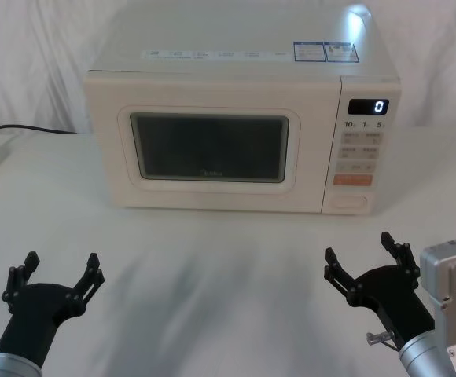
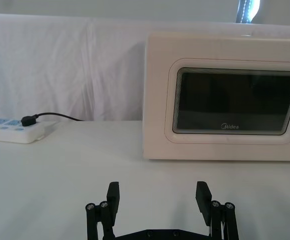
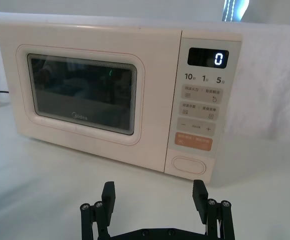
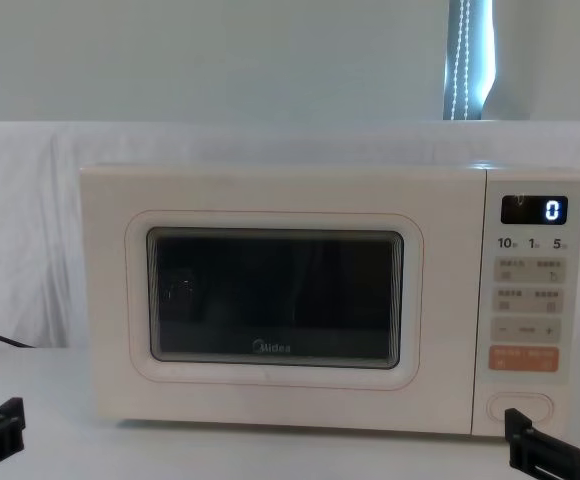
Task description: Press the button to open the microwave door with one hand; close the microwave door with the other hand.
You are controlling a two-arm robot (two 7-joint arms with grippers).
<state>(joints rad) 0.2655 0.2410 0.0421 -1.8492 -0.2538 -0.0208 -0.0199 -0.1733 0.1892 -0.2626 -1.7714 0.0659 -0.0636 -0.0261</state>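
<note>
The cream microwave [image 1: 236,78] stands at the back of the white table, its display reading 0. Its door [image 1: 208,145] with the dark window is closed flush [image 4: 270,295]. The wide cream button [image 1: 347,202] sits at the bottom of the control panel, below the orange key [image 3: 189,165] [image 4: 519,407]. My right gripper [image 1: 362,255] is open near the table's front right, well short of the button [image 3: 154,192]. My left gripper [image 1: 61,269] is open at the front left, facing the door's left part [image 2: 157,195].
A white power strip [image 2: 15,130] with a black cable [image 1: 23,129] lies on the table left of the microwave. White cloth [image 2: 65,65] hangs behind. Bare tabletop [image 1: 212,267] stretches between the grippers and the microwave.
</note>
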